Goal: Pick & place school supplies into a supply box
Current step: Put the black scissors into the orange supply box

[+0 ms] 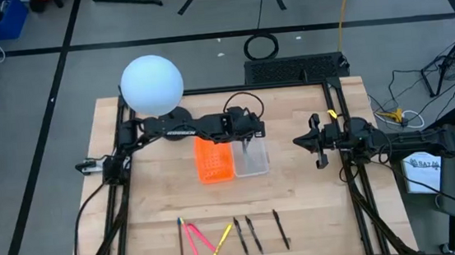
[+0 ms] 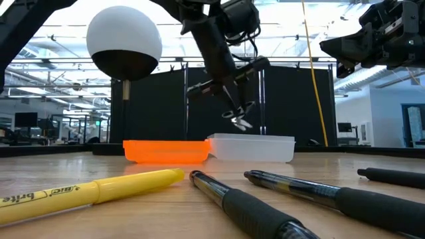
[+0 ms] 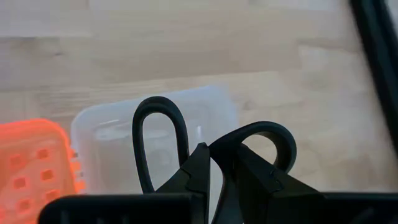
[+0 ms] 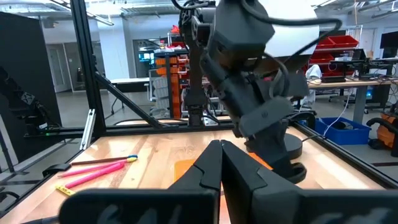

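Observation:
My left gripper [image 3: 214, 158] reaches over the supply box [image 1: 251, 160], a clear shallow tray on the table, and is shut on the black-handled scissors [image 3: 163, 134]. In the low view the gripper [image 2: 236, 114] hangs above the box [image 2: 252, 147]. The pens lie in a row near the table's near edge: pink ones [image 1: 192, 238], a yellow one [image 1: 221, 239] and dark ones [image 1: 255, 234]. My right gripper [image 1: 315, 140] waits shut at the table's right side, above the table, touching nothing. My left gripper pinches the scissors between its two fingers just behind the spot where the two handle loops meet [image 3: 211, 149]. It comes from above, pointing down. Both loops stick out past the fingers; the blades hang down toward the box. The scissors are lifted clear above the box.
A bright orange perforated tray [image 1: 214, 160] lies flush against the box's left side. A white ball on a stand [image 1: 151, 85] rises at the far left of the table. Bare wood lies between the trays and the pen row. Dark frame rails run along the table's left and right sides.

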